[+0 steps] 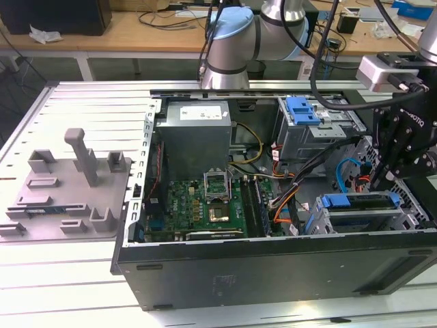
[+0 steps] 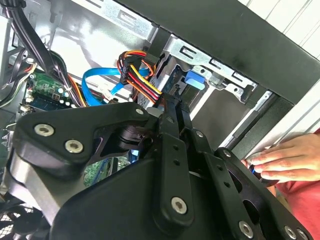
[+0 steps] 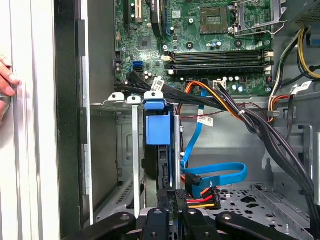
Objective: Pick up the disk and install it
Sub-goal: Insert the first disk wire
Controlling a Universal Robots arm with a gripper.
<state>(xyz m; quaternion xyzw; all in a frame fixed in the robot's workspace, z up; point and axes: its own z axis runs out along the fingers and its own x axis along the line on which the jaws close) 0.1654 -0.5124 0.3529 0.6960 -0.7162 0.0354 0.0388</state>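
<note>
The open computer case point(image 1: 273, 266) lies on the counter point(image 1: 61, 287), holding a green motherboard point(image 1: 205, 205), a grey power supply point(image 1: 196, 130) and metal drive cages. The disk point(image 3: 159, 145), edged by its blue carrier rail, sits upright in the drive cage point(image 3: 127, 150) near the case's front wall. The gripper point(image 3: 172, 200) hangs at the disk's rear end, fingers close together beside it; whether they clamp it cannot be told. A person's hand point(image 2: 285, 160) is over the counter beside the case.
</note>
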